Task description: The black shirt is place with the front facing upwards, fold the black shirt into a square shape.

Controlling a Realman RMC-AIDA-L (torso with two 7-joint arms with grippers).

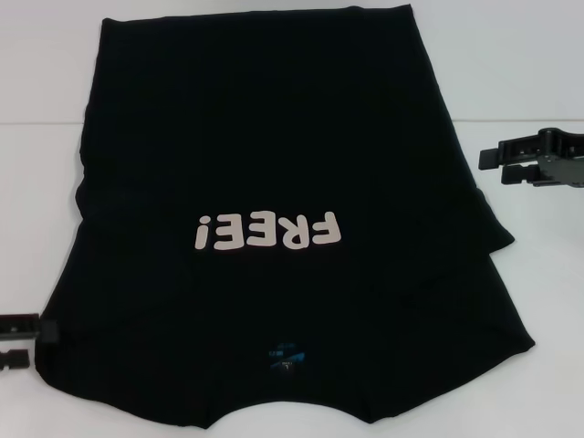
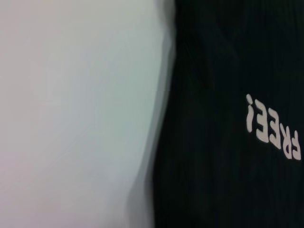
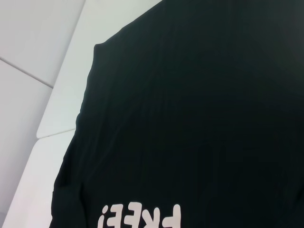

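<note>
Black shirt flat, print up; left tool, right tool beside

We note white table — bare top lying under and all round right claw, shirt's edge under tips of left claw. Faint seam crosses top beyond right claw, on far side from us. Right wrist view: same seam, rounded corner at its end. Past it a pale surface with slanting joint line — wall or floor, we cannot tell.
</note>
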